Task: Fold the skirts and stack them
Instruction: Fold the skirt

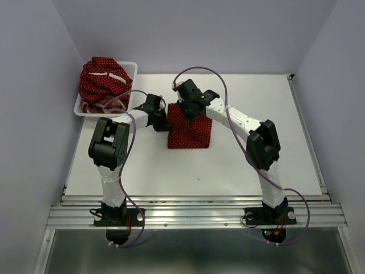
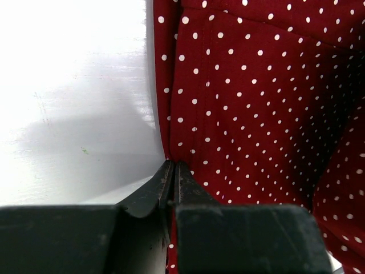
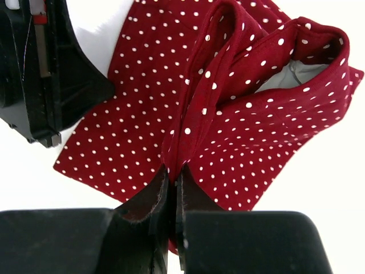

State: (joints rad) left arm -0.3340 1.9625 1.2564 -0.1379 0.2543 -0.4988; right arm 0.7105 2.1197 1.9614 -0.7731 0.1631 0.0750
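Red with little white dots is the look of both skirts. Upper left of the overhead view, the white mesh basket (image 1: 134, 68) holds a bunched skirt (image 1: 102, 77) heaped above its rim. A bit of red-and-cream checked cloth (image 1: 94, 105) peeks out under it at the basket's near side; how it lies can't be made out.

Just right of the basket, the left gripper (image 1: 165, 121) sits low at the left edge of the middle skirt (image 1: 191, 134). The left wrist view settles the grip: the left gripper (image 2: 174, 171) has its fingers pressed together on the hem of the middle skirt (image 2: 256, 114), with bare white table (image 2: 74, 85) to the left of the cloth.

The middle skirt lies centre frame overhead on the table (image 1: 256, 165), a roughly square dark red patch, well apart from the basket.

Over its far edge, slightly right of centre, the right gripper (image 1: 191, 108) is holding the cloth up. In the right wrist view, the right gripper (image 3: 173, 171) is pinched shut on a raised ridge of the middle skirt (image 3: 131, 120). The fabric stands up in two folds with a pale lining showing at the upper right. The left gripper's dark body (image 3: 40, 74) fills that frame's upper left corner, touching the skirt's edge.
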